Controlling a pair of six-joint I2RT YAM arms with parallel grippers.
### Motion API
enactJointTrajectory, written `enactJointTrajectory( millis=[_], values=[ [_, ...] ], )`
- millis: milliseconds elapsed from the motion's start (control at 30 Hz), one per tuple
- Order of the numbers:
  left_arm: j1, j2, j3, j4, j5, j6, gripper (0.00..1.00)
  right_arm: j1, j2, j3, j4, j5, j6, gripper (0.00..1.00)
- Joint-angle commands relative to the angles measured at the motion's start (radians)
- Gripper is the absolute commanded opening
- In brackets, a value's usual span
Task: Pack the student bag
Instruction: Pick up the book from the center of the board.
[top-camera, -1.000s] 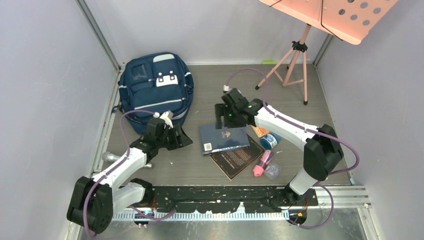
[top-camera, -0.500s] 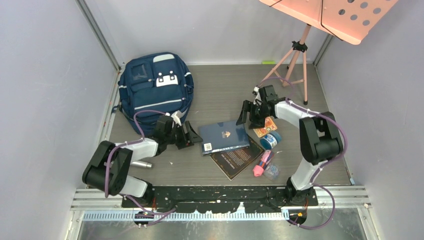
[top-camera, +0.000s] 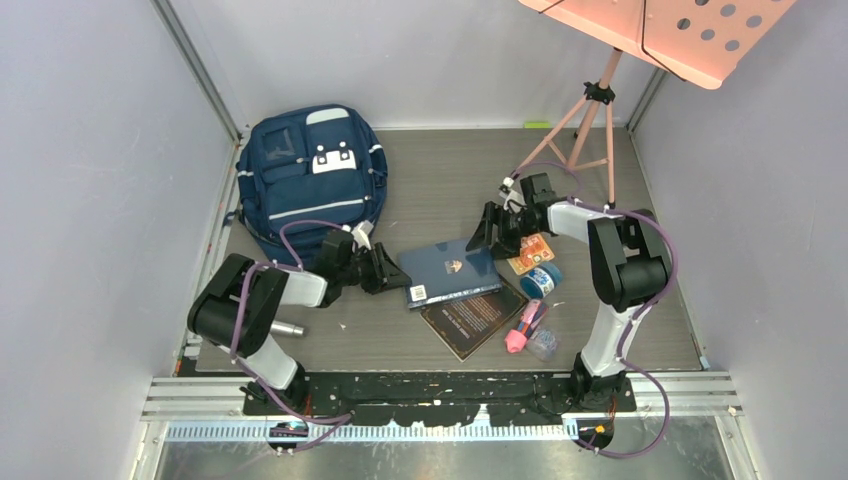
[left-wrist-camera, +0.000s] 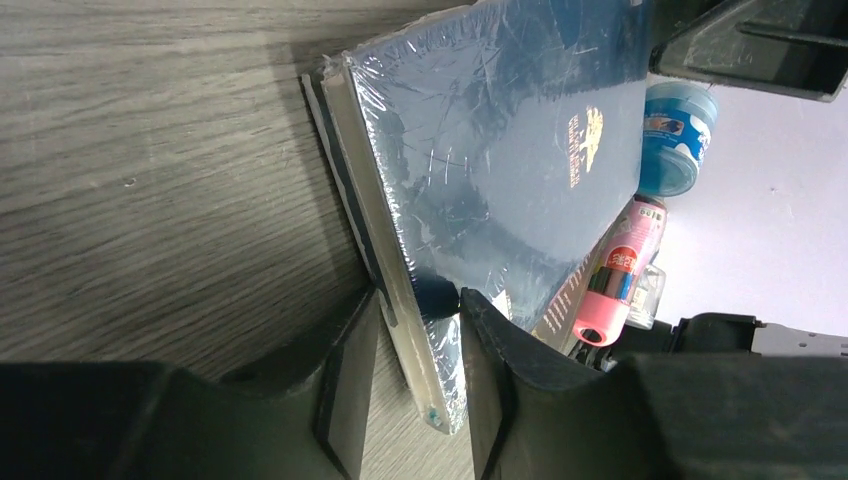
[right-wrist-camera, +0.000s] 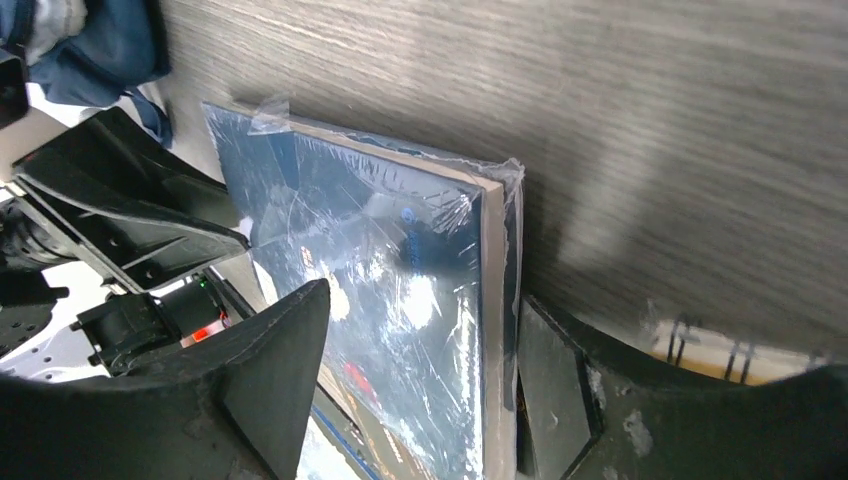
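The student bag (top-camera: 310, 175), navy with pale stripes, lies closed at the back left. A blue shrink-wrapped book (top-camera: 450, 270) lies mid-table on top of a brown book (top-camera: 478, 318). My left gripper (top-camera: 385, 268) sits low at the blue book's left edge. In the left wrist view both fingertips of my left gripper (left-wrist-camera: 418, 295) straddle the blue book's edge near its corner. My right gripper (top-camera: 493, 228) is at the book's far right corner. In the right wrist view my right gripper (right-wrist-camera: 425, 295) straddles the edge of the blue book (right-wrist-camera: 380, 300), open, with a wide gap on the cover side.
An orange packet (top-camera: 530, 250), a blue-lidded jar (top-camera: 541, 280) and a pink tube (top-camera: 522, 330) lie right of the books. A silver cylinder (top-camera: 285, 327) lies by the left arm. A pink music stand (top-camera: 590, 110) stands at the back right. Walls close in on three sides.
My left gripper slid right onto the blue book's left edge and narrowed onto it. My right gripper swung back to the right and came down at the book's far right corner.
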Motion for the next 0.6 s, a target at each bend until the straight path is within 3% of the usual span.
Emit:
enactJointTrajectory(
  millis=[0, 133, 367, 467, 567],
  values=[
    [-0.031, 0.063, 0.011, 0.027, 0.006, -0.006, 0.37, 0.055, 0.047, -0.008, 0.128, -0.193, 0.078, 0.70],
    [-0.031, 0.081, 0.016, 0.027, 0.000, -0.002, 0.36, 0.078, -0.002, -0.012, 0.164, -0.213, 0.114, 0.57],
    [-0.031, 0.071, 0.027, -0.004, -0.003, 0.021, 0.36, 0.080, -0.167, -0.057, 0.216, -0.191, 0.204, 0.13],
    [-0.031, 0.026, 0.037, -0.068, -0.029, 0.068, 0.39, 0.080, -0.233, -0.063, 0.221, -0.174, 0.231, 0.02],
    [-0.031, -0.028, 0.060, -0.165, -0.061, 0.127, 0.45, 0.080, -0.291, -0.062, 0.216, -0.140, 0.241, 0.01]
  ],
)
